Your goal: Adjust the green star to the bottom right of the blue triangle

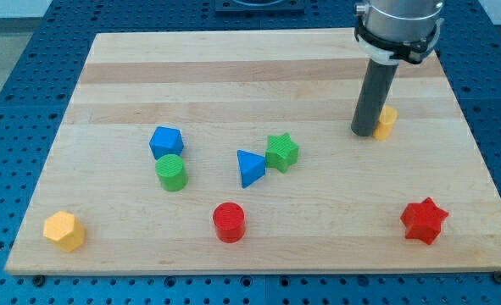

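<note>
Green star (281, 152) sat touching blue triangle (250, 167), at its upper right, frame centre; not yet lower right. My tip (363, 134) well apart, upper right, beside yellow block (386, 122). No pincer fitted.

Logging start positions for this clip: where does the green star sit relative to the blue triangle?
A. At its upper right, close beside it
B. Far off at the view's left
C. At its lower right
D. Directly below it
A: the green star lies just up and right of the blue triangle, nearly touching.
</note>
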`<action>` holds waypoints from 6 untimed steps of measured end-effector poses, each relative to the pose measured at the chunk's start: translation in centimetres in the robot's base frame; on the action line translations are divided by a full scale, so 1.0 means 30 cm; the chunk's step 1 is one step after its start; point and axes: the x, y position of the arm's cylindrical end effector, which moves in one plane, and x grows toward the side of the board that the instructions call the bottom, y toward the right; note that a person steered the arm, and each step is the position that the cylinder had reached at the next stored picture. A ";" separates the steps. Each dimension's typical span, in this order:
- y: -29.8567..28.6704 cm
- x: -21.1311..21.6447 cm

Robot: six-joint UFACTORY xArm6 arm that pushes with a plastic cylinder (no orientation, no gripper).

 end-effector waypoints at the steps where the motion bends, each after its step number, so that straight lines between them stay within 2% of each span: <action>1: -0.041 0.000; 3: -0.365 0.026; 5: -0.365 0.045; 6: -0.365 0.140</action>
